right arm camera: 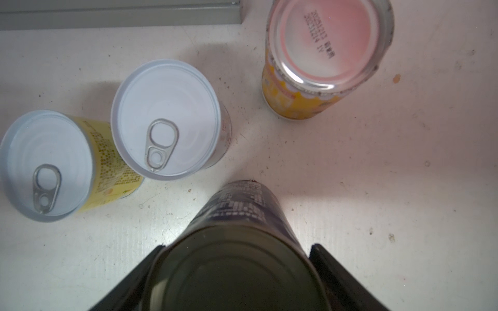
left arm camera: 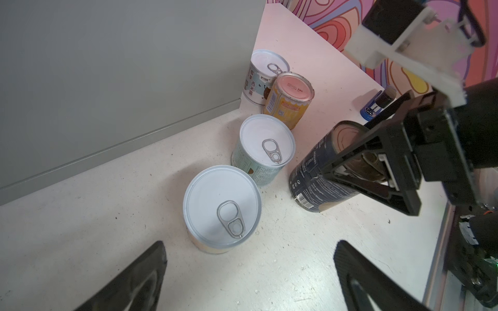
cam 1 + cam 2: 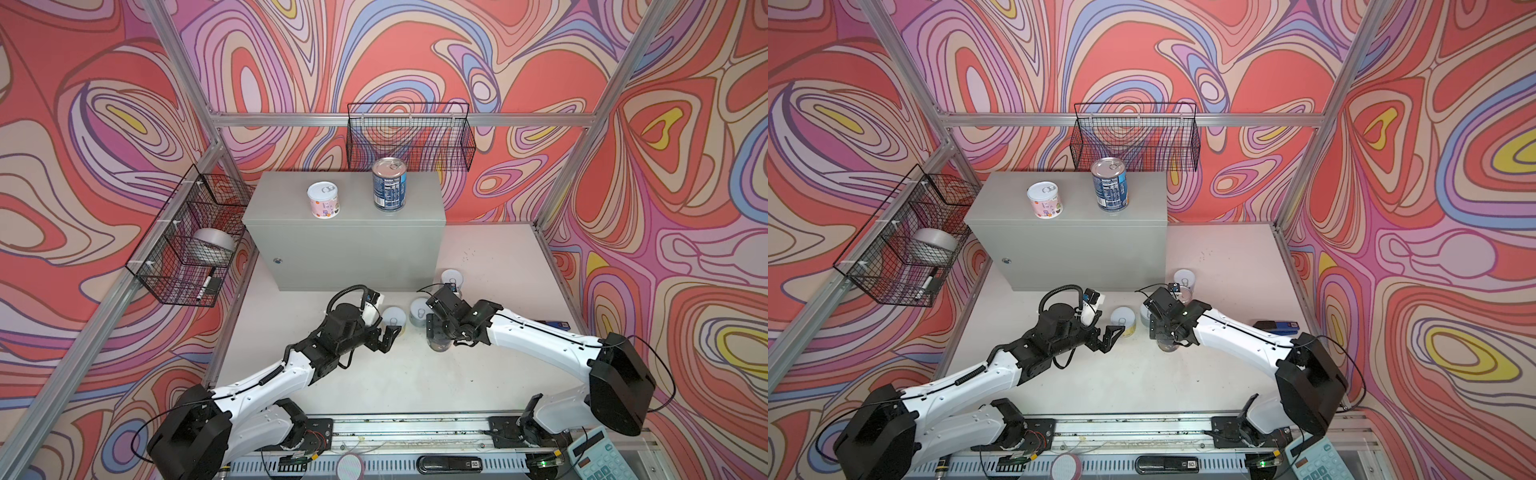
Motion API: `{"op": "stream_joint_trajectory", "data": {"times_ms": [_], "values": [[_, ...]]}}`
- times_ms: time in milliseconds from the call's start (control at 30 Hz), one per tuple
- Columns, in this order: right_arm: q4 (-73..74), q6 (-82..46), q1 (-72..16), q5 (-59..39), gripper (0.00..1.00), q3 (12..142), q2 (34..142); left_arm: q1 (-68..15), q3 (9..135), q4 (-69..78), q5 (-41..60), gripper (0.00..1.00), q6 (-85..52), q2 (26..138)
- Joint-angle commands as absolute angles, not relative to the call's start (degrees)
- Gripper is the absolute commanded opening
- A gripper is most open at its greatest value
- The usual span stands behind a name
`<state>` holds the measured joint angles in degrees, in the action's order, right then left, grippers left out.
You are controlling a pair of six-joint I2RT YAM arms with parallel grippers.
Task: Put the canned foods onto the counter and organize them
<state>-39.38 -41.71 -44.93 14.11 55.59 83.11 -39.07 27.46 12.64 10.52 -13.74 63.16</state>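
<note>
Now, right arm takes the second tall dark blue can (image 2: pixel 320 175) on the white tabletop.

It stands upright before the grey counter (image 3: pixel 345 245), whose top already carries a pink can (image 3: pixel 323 200) and a tall blue can (image 3: pixel 389 185) (spaced apart, likely leaving room). The right gripper (image 1: pixel 237 274) reaches down from above, wrist bent, jaws hugging the can's top on both sides, apparently grasping. The left gripper (image 2: pixel 250 280), jaws released wide, hovers low just before the nearest short can (image 2: pixel 222 207).

Both top views look down together; wrist views sit close above cans.
</note>
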Motion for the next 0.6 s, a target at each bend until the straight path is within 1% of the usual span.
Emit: {"op": "stream_joint_trajectory", "data": {"times_ms": [0,200,400,567], "values": [[-39.13,-42.46,-44.82,15.20,0.78,55.27,84.03,-39.29,27.31,14.24,11.18,1.00,-14.24,63.55],[-39.90,-41.62,-44.82,15.87,0.69,56.13,82.84,-39.29,27.31,14.60,12.22,1.00,-13.80,63.98],[-41.66,-40.30,-44.78,16.72,0.65,58.16,81.78,-39.29,27.70,13.89,10.30,1.00,-14.22,64.73],[-41.06,-39.50,-44.74,16.56,0.64,58.67,81.04,-39.29,27.14,14.11,7.12,1.00,-14.49,64.01]]}}
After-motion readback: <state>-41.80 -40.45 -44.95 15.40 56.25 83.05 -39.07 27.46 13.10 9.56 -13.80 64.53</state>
